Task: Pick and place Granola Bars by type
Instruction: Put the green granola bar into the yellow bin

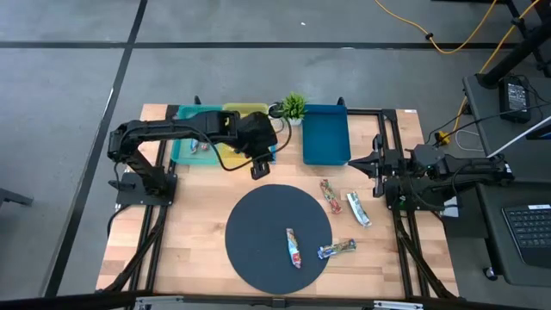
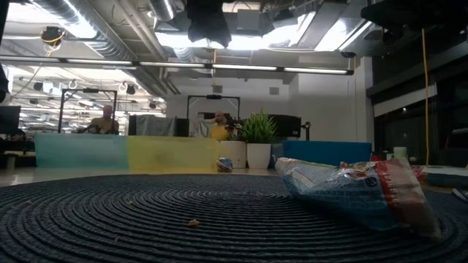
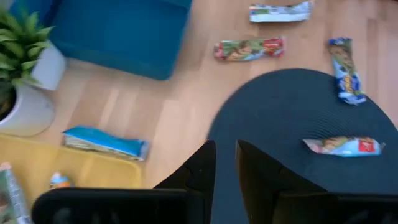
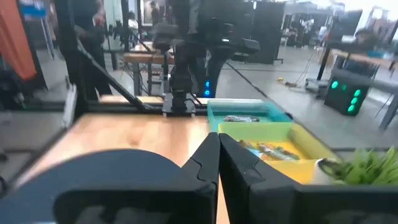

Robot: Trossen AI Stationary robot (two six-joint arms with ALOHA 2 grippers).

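Note:
Several granola bars lie loose: one point(image 1: 294, 247) on the round dark mat point(image 1: 258, 224), one point(image 1: 337, 249) across the mat's right rim, and two point(image 1: 330, 195) point(image 1: 358, 208) on the wood to its right. A blue bar point(image 3: 106, 142) lies on the wood against the yellow tray's right edge. My left gripper point(image 1: 258, 170) hovers above the table between that tray and the mat, its fingers point(image 3: 226, 163) a narrow gap apart with nothing between them. My right gripper point(image 1: 351, 161) waits shut point(image 4: 218, 144) at the right edge, clear of everything.
Three trays stand along the far edge: a light teal one point(image 1: 196, 145) and a yellow one point(image 1: 244, 110), both with bars inside, and a dark blue one point(image 1: 325, 136). A small potted plant point(image 1: 294, 108) stands between the yellow and blue trays. People sit beyond the table.

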